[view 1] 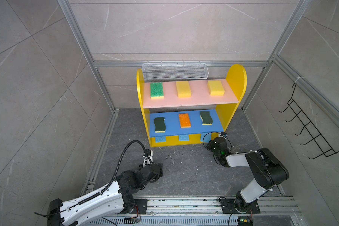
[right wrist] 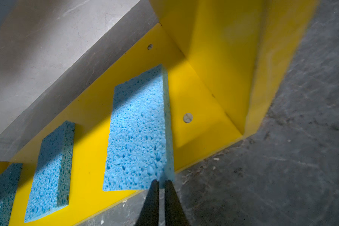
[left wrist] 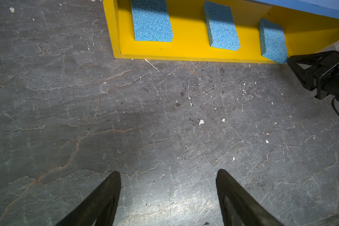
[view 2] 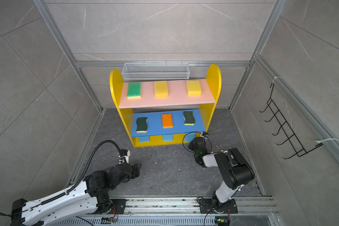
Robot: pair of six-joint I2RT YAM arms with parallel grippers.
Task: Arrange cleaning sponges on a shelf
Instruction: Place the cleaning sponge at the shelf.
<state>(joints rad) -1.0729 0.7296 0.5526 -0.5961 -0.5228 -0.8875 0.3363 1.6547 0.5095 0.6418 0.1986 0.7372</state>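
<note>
The dark counter [view 1: 184,172] carries the shelf [view 1: 236,82] at its far middle, yellow-sided, with a pink upper board [view 1: 194,99], a blue lower board [view 1: 172,127] and a yellow base [left wrist: 186,49]. My left gripper [left wrist: 168,171] hangs over the counter, near and left of the shelf, fingers spread wide, holding nothing. My right gripper [right wrist: 161,183] sits low at the base's near right end, fingers almost pressed together with only a slit between them. Its tips are at the near corner of the right light-blue sponge [right wrist: 139,137]; I cannot tell whether they touch it. On the pink board lie the green-topped sponge [view 1: 156,89], middle yellow sponge [view 1: 183,89] and right yellow sponge [view 1: 215,88]. On the blue lie the left wavy sponge [view 1: 159,124], orange-topped sponge [view 1: 184,120] and right wavy sponge [view 1: 205,118]. On the base also lie the left light-blue sponge [left wrist: 152,21] and middle light-blue sponge [left wrist: 221,26].
</note>
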